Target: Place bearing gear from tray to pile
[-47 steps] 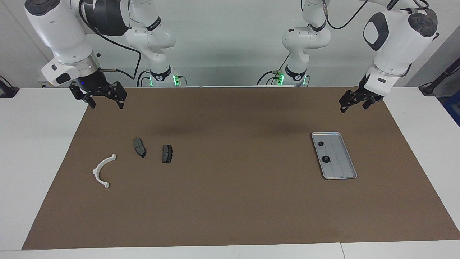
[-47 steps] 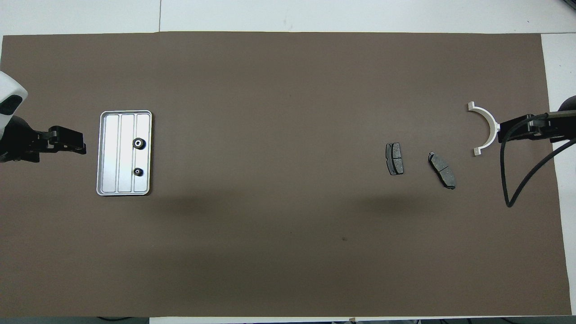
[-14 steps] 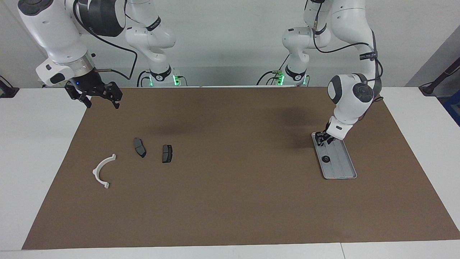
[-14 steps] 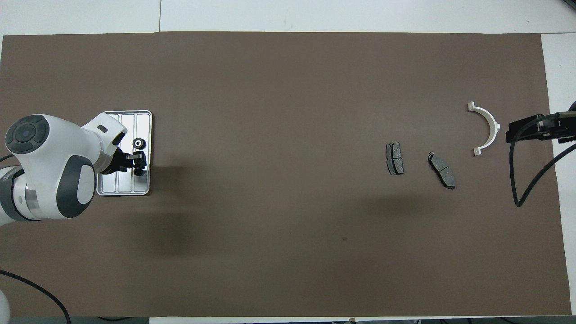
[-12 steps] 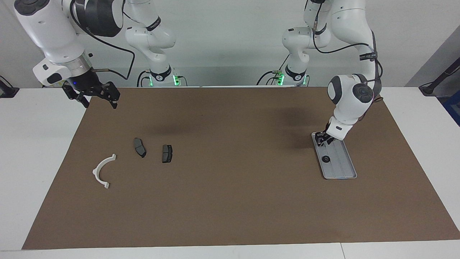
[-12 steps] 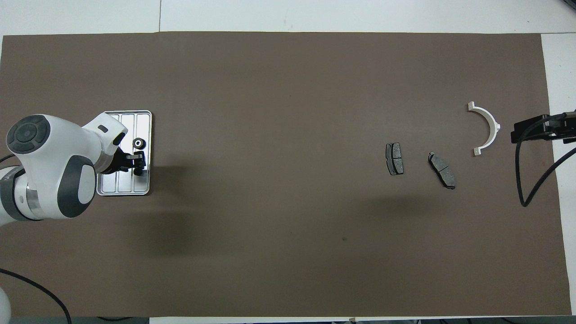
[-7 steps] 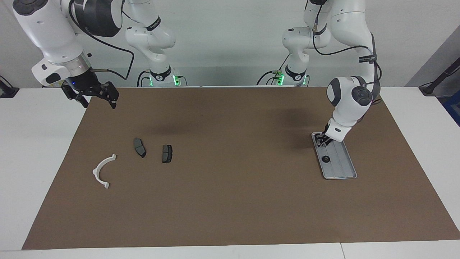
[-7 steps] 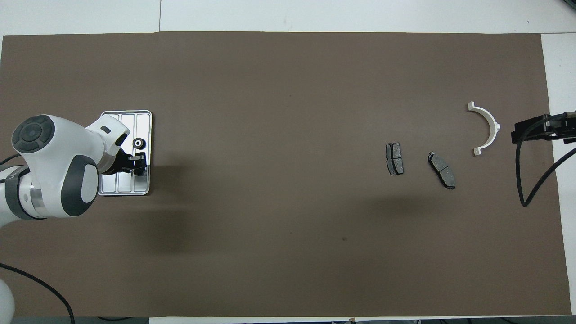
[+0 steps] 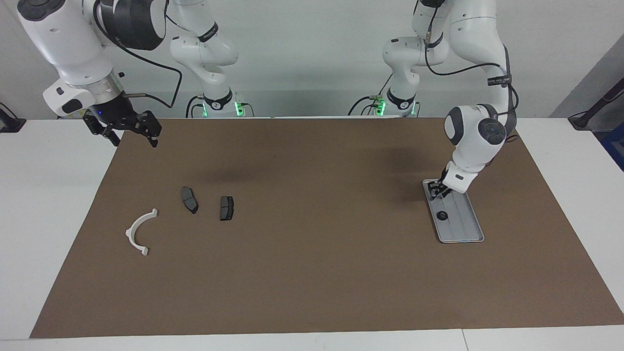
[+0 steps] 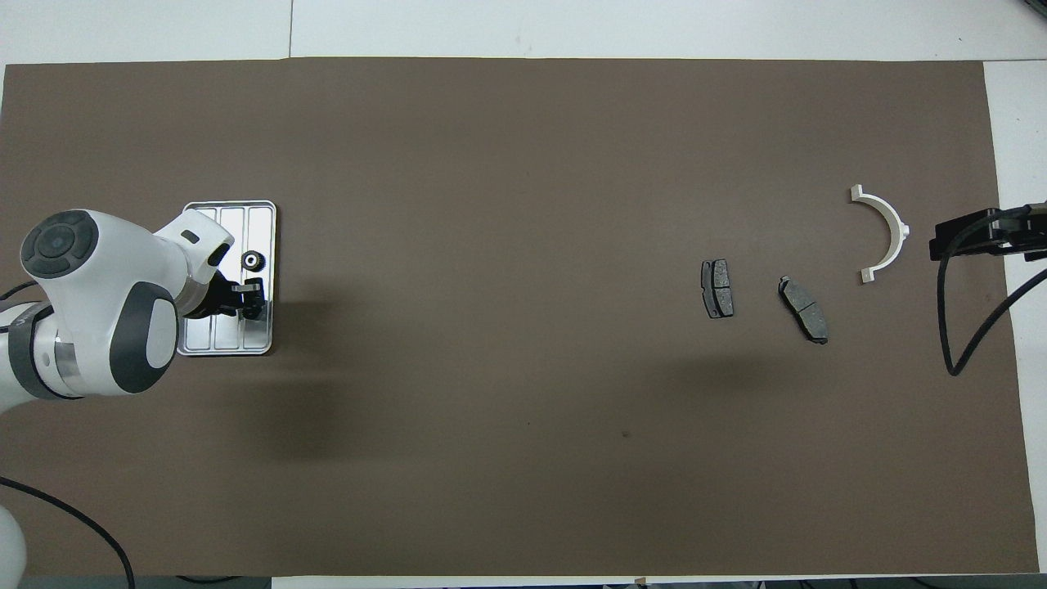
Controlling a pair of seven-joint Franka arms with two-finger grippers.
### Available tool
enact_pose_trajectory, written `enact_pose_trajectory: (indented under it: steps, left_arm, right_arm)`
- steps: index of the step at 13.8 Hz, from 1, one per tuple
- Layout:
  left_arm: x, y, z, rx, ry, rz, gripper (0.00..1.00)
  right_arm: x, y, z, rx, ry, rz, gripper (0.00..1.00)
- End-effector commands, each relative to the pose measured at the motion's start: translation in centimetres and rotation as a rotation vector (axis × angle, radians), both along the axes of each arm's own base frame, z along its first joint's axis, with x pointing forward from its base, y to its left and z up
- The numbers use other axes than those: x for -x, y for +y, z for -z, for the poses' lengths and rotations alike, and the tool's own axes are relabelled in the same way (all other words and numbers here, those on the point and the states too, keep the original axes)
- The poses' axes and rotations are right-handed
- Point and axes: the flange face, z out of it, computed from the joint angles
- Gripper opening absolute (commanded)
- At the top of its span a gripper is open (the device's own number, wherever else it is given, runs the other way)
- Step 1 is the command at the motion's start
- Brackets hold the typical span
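Silver tray (image 9: 469, 229) | left tool (image 9: 435, 193) down in it, part open around small gear (mostly hidden) | right tool (image 9: 130, 138) spread wide, waiting over bench corner.

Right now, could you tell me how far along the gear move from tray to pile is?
Done: nothing yet. The pile, a white bracket and two brake pads, has no gear. In hand: the left gripper is down in the tray, hiding one gear; a second gear lies free. Left: grip, lift, carry, set down. The right gripper waits open.
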Motion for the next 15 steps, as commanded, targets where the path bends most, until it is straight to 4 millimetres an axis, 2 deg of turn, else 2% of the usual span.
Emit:
enact_pose_trajectory:
  steps: [1, 5, 10, 12, 15]
  left_arm:
    - [0.4, 0.1, 0.5, 0.007, -0.005, -0.021, 0.43]
    - [0.4, 0.0, 0.5, 0.007, -0.005, -0.019, 0.43]
    - [1.4, -0.4, 1.3, 0.006, 0.014, -0.009, 0.33]
    - [1.5, -0.3, 1.4, 0.006, 0.018, -0.007, 0.25]
    - [1.2, -0.4, 1.1, 0.006, 0.015, -0.010, 0.02]
  right_arm:
    - [0.4, -0.1, 0.1, -0.009, -0.009, -0.023, 1.00]
    - [0.4, -0.1, 0.1, -0.009, -0.009, -0.023, 1.00]
    - [0.4, -0.1, -0.1, -0.009, -0.012, -0.023, 1.00]
    - [0.4, -0.1, 0.0, -0.009, -0.010, -0.023, 1.00]
    - [0.4, -0.2, 0.1, -0.009, -0.009, -0.023, 1.00]
